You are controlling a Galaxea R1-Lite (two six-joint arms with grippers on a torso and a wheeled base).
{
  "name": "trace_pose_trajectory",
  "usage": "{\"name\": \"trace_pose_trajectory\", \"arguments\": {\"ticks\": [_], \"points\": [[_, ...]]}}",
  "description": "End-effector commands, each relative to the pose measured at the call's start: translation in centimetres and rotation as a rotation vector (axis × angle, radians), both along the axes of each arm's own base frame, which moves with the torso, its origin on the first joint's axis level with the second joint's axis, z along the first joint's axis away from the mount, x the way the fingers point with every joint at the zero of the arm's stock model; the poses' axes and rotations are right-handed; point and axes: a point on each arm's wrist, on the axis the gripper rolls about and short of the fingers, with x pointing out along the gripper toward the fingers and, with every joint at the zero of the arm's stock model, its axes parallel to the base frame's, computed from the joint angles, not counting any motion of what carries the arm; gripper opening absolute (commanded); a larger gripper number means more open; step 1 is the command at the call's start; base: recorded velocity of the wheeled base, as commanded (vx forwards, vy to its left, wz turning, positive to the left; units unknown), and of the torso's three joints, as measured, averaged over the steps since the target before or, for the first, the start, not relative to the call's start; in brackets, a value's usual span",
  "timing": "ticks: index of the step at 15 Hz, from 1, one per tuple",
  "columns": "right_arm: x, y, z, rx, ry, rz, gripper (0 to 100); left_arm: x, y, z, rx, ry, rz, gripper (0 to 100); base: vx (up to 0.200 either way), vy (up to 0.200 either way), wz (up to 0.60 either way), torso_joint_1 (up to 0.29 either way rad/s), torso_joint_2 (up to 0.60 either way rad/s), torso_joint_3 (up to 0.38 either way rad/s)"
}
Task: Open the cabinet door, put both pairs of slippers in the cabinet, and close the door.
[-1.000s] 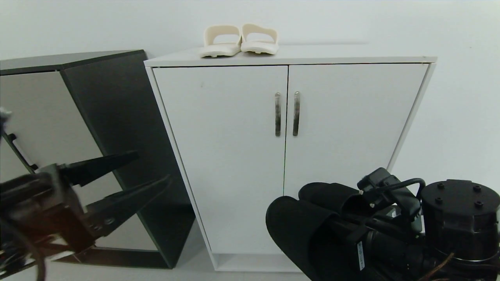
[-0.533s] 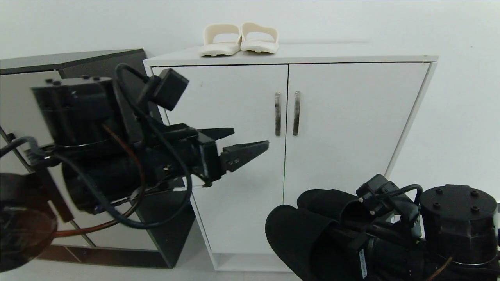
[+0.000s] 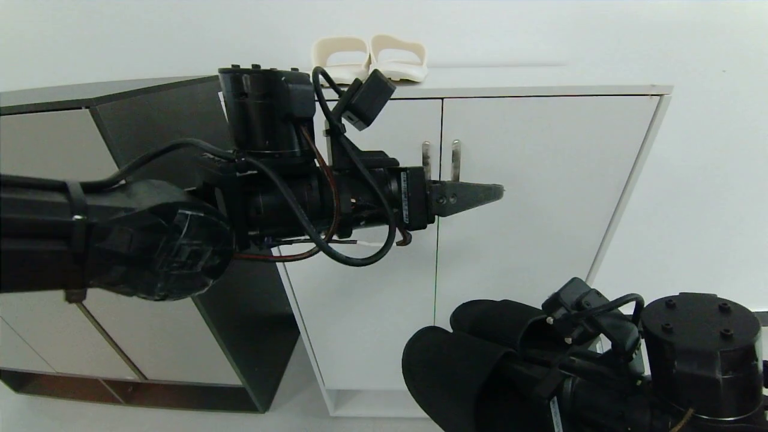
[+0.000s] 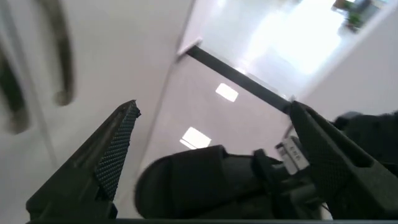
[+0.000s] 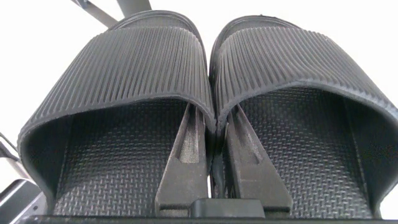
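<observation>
Two cream slippers (image 3: 399,75), two black slippers (image 3: 456,372), one white cabinet (image 3: 540,90) with two doors (image 3: 540,180) and two handles (image 3: 455,159), one dark cabinet (image 3: 150,120).

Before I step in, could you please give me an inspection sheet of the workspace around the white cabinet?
Surface: white cabinet top, bare apart from one pair of slippers.
Job's things: cabinet doors both closed; cream slippers side by side on the top, towards its left end; black slippers held low in front of the right door.
Clutter: nothing seen.
Grippers: left gripper open, level with the door handles; right gripper shut on the black slippers' touching inner walls.
Cables: black cables loop around the left wrist.
Surroundings: dark cabinet beside the white one, on its left; white wall behind.
</observation>
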Motion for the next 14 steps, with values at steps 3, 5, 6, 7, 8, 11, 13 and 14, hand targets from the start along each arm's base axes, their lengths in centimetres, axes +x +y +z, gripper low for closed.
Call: {"name": "trace_pose_trajectory", "arguments": {"ticks": [3, 5, 6, 7, 8, 11, 13, 14], "points": [[-0.2, 0.0, 0.1, 0.005, -0.004, 0.005, 0, 1.7, -1.1, 0.4, -0.002, 0.033, -0.059, 100, 0.000, 0.000, 0.00, 0.000, 0.00, 0.000], [-0.2, -0.1, 0.1, 0.002, -0.007, 0.007, 0, 2.9, -1.9, 0.2, -0.004, 0.028, -0.042, 100, 0.000, 0.000, 0.00, 0.000, 0.00, 0.000], [-0.2, -0.1, 0.1, 0.002, -0.007, 0.007, 0, 3.3, -2.1, 0.0, 0.000, 0.024, -0.021, 100, 0.000, 0.000, 0.00, 0.000, 0.00, 0.000], [-0.2, -0.1, 0.1, 0.000, -0.006, 0.007, 0, 3.8, -2.4, 0.1, -0.004, 0.006, 0.046, 100, 0.000, 0.000, 0.00, 0.000, 0.00, 0.000], [-0.2, -0.1, 0.1, 0.002, -0.007, 0.007, 0, 3.9, -2.4, 0.3, -0.007, -0.005, 0.063, 100, 0.000, 0.000, 0.00, 0.000, 0.00, 0.000], [-0.2, -0.1, 0.0, -0.002, -0.004, 0.007, 0, 4.6, -1.6, 0.5, -0.011, -0.015, 0.103, 100, 0.000, 0.000, 0.00, 0.000, 0.00, 0.000], [-0.2, -0.1, 0.0, -0.002, -0.004, 0.007, 0, 5.2, -1.1, 0.4, -0.010, -0.015, 0.132, 100, 0.000, 0.000, 0.00, 0.000, 0.00, 0.000], [-0.2, 0.0, 0.1, -0.001, -0.005, 0.007, 0, 5.9, -0.9, 0.1, -0.006, -0.011, 0.153, 100, 0.000, 0.000, 0.00, 0.000, 0.00, 0.000]]}}
